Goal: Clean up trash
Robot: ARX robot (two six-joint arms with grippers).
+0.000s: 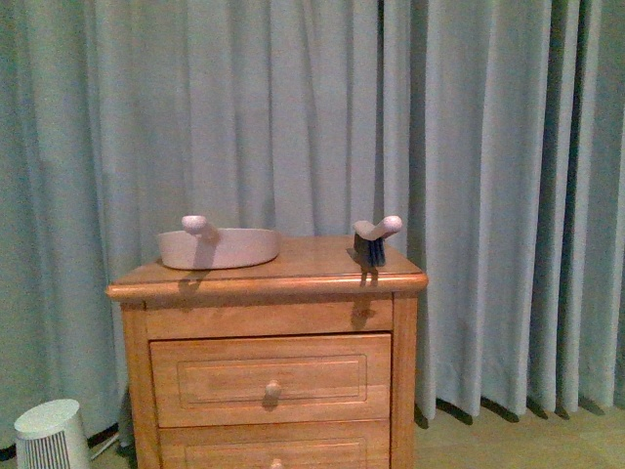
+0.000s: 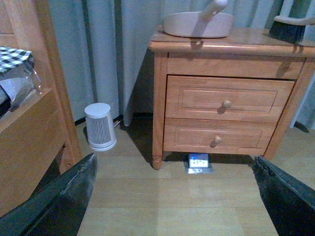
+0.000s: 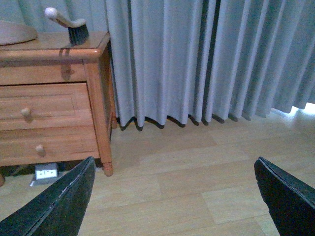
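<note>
Squarely in the lower middle of the front view stands a wooden nightstand (image 1: 273, 283) with two drawers showing, each with a round knob, before a pale blue-grey curtain (image 1: 469, 147) that fills the whole upper frame. On its top, towards the left, lies a beige dustpan (image 1: 220, 247) with its handle pointing up; towards the right edge of the top stands a brush (image 1: 373, 242) with a white handle and dark bristles, well apart from the dustpan. In the lower left corner of that frame a small white slatted appliance (image 1: 49, 435) sits on the floor beside the nightstand. Neither arm shows there.

The left wrist view shows the left gripper (image 2: 174, 158) with its dark fingers (image 2: 59, 201) spread wide and nothing between them, hanging low over the wood floor (image 2: 147, 206) in front of the nightstand. A small blue-and-white item (image 2: 199, 162) lies on the floor under the nightstand. Another piece of wooden furniture (image 2: 29, 132) with a checked cloth on it stands near the white appliance.

The right wrist view shows the right gripper (image 3: 174, 160) likewise spread wide and holding nothing, above bare floor beside the nightstand and near the curtain's hem.

Where the trash lies I cannot tell; no view shows a white wad.
</note>
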